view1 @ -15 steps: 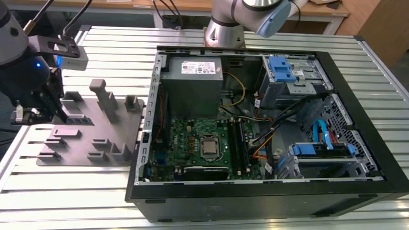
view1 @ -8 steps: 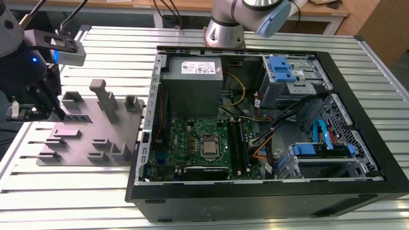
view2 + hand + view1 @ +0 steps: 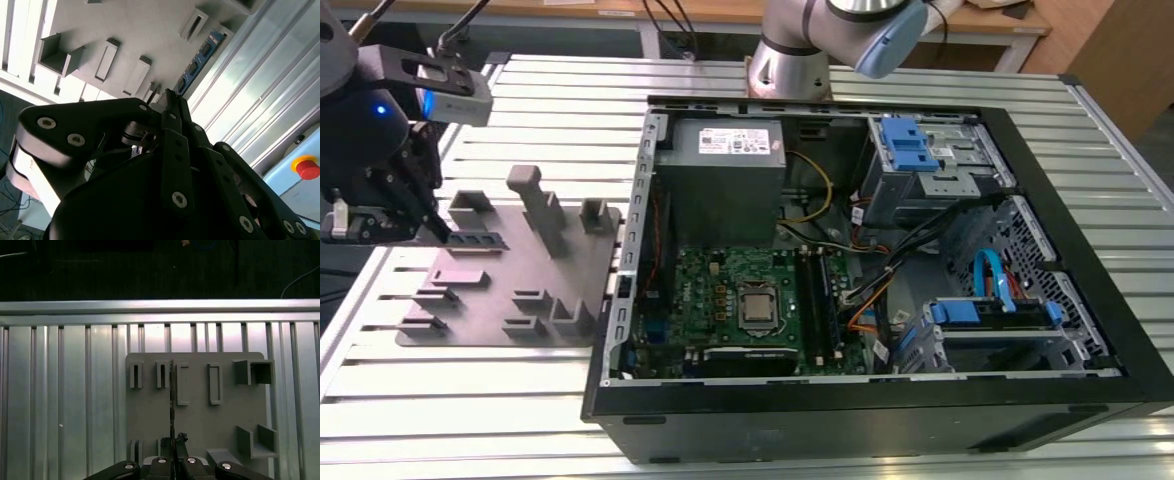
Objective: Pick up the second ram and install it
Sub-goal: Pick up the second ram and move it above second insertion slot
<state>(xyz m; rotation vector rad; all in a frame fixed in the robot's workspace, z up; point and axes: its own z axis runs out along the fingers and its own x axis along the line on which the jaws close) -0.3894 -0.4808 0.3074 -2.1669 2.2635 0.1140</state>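
Your gripper [image 3: 169, 100] is clamped on the second ram [image 3: 197, 60]; the stick juts straight out from it. The grey fixture plate [image 3: 200, 425] lies just beyond, on the table [image 3: 60, 390].

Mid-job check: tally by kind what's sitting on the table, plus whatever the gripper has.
Open computer case: 1
Grey fixture plate: 1
RAM stick, gripped at one end by the gripper: 1
Total: 3

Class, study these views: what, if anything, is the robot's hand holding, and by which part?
The memory stick, apparently pinched across its flat faces near one end by the hand.
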